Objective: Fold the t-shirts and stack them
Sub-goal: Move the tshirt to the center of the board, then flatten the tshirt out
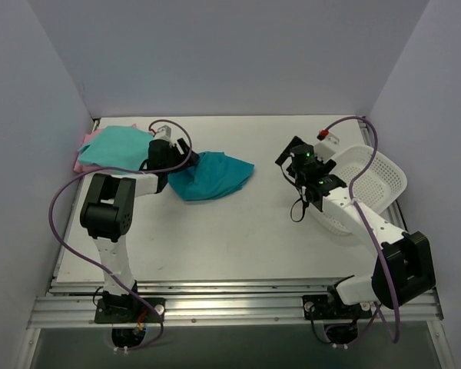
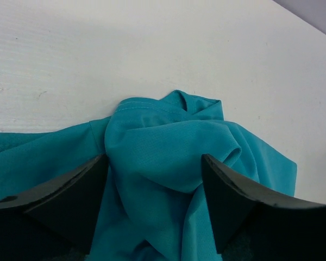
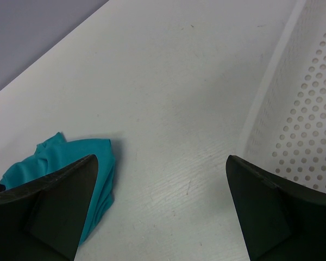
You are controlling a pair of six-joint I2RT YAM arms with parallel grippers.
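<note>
While the overhead view takes in the table (image 1: 238,238), the white basket (image 1: 386,178) just right of the right gripper (image 3: 161,163) and the crumpled teal shirt (image 1: 215,175) under the left gripper (image 2: 155,163), only it shows the mint-green shirt (image 1: 115,146) lying on the pink shirt (image 1: 80,164), off to the left of that gripper. The left wrist view alone shows those jaws wide apart with teal cloth bunched between them, pressing or not I cannot tell; the right wrist view shows the right jaws wide, empty.
</note>
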